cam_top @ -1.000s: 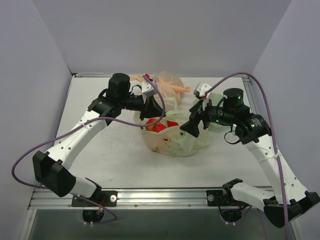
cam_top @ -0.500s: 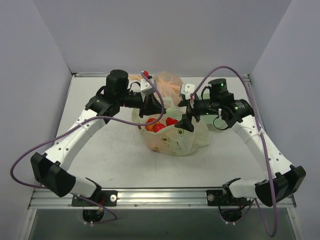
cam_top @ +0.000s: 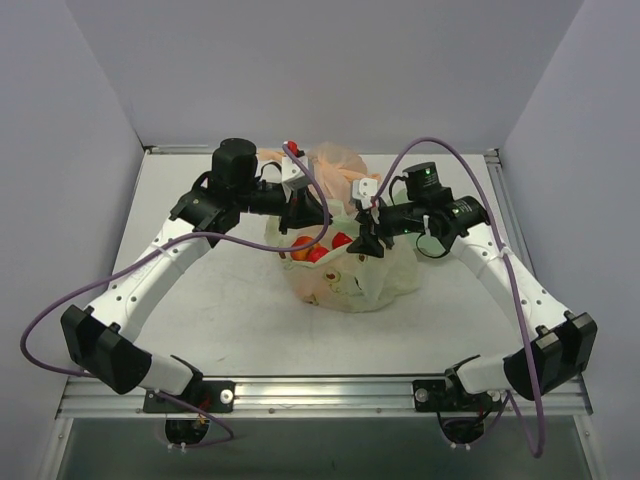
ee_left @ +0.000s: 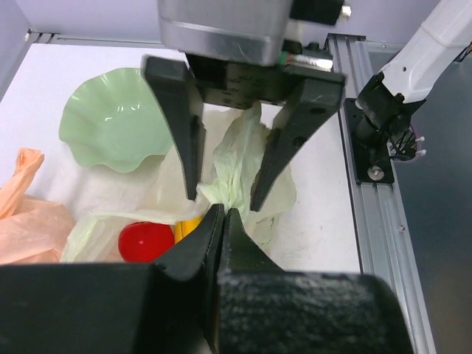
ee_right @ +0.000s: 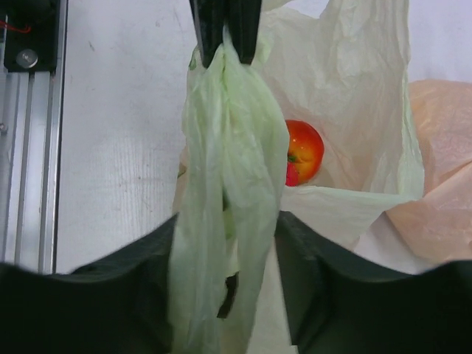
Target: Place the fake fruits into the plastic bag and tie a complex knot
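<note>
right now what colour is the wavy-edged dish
Pale mint green, plain with no pattern. The dish shows best in the left wrist view.

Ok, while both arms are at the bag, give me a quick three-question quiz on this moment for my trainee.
1. True or false: the left gripper is shut on a handle of the plastic bag.
2. The right gripper has its fingers: A) clamped on a red fruit; B) apart, either side of that handle; C) resting on the table.
3. Which wavy-edged thing lies beside the bag in the left wrist view?
Key: 1 true; 2 B; 3 the pale green dish.
</note>
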You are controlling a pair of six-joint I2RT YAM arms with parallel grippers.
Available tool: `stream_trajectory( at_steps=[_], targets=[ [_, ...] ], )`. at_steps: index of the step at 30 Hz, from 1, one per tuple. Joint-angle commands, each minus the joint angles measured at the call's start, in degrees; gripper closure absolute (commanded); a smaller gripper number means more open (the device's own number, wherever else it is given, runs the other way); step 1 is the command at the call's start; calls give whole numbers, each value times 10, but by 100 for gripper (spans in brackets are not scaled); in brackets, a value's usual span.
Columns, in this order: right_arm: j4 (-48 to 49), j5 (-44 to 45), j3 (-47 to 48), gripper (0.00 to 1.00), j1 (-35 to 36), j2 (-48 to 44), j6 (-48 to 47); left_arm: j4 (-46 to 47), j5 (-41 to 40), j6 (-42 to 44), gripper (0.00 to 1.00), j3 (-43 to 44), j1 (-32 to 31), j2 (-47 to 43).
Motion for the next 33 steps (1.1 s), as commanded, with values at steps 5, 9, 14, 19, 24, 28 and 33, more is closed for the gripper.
stream_trajectory(
  at_steps=[5,9,14,19,24,28,33],
  targets=[
    [11,-5,-14,86,0,34,-2,62,-13,-30,100,24,3,-24],
    [23,6,-11,100,-5,35,0,89,-80,-101,92,-3,27,-53],
    [34,4,-15,100,-7,18,-5,104,-73,-210,22,-55,179,-93],
    [34,3,-15,100,-7,13,-17,-43,-30,-74,3,-27,214,-64],
    [33,8,-14,100,-4,16,-32,-44,-11,-6,3,-46,214,-42],
    [33,14,-16,100,-2,15,-44,-38,-14,14,3,-38,214,-13],
    [27,17,-22,100,0,13,-61,-4,3,-1,2,-42,209,17]
  ],
)
